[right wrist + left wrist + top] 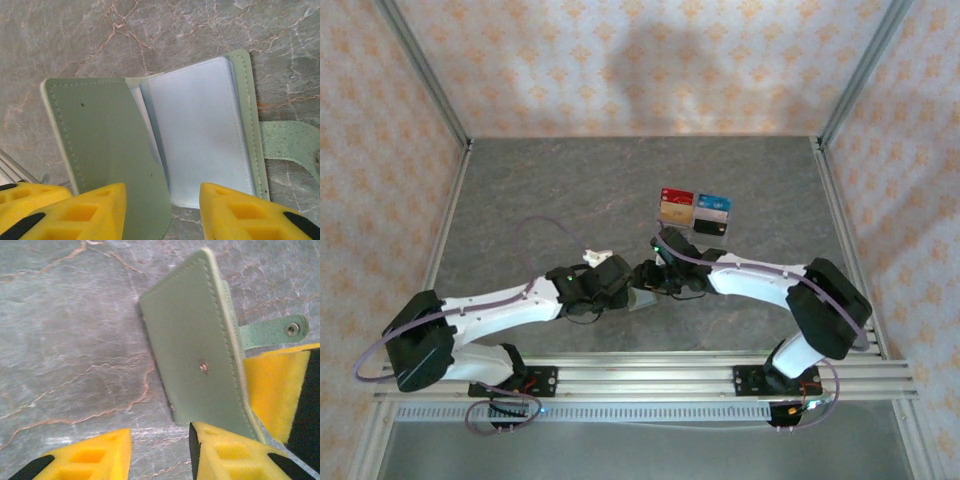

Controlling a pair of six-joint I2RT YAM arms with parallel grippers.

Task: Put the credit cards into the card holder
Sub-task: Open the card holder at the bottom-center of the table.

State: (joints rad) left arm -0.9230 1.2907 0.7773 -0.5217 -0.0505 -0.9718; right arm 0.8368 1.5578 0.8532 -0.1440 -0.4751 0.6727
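Near the middle of the bench (550, 190), the left gripper (160, 432) is hovering with its jaws apart over bare stone, one finger just beside the lower edge of the card holder (195, 355) — its sage-green cover is standing tilted up. The right gripper (162, 190) is facing it from the other side, jaws likewise spread and pinching nothing, the holder's pale inner pocket lying open before it. Farther back, the credit cards (695, 210) are sitting grouped together: red, gold, blue and dark.

snap tab (289, 145) cropped, credit cards (695, 211) tiny
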